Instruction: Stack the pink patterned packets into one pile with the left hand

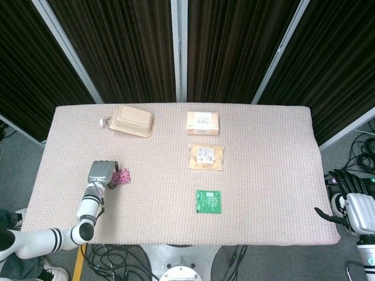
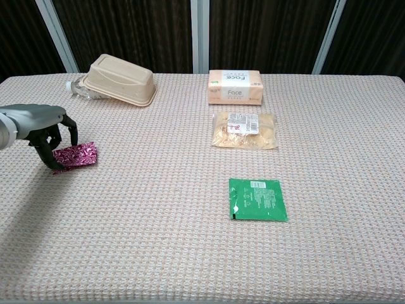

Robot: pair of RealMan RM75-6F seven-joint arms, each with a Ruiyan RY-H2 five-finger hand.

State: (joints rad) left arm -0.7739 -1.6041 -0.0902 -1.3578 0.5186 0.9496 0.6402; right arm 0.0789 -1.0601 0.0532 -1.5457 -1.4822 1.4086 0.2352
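Curling its fingers down, left hand (image 2: 39, 130) pinches the pink patterned packets (image 2: 76, 156) against the table (image 2: 190, 240).

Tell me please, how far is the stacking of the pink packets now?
Looks nearly done: only one pink patterned pile shows, no stray pink packet elsewhere on the table. The left hand has its fingertips on the pile's left edge. Left: let go and pull back. The right hand hangs off the table.

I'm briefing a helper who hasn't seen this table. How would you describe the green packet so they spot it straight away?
Start at the tissue box at the table's far middle, then come toward the near edge past the clear bag of bread. The green packet lies flat beyond it, alone: the only green thing there.
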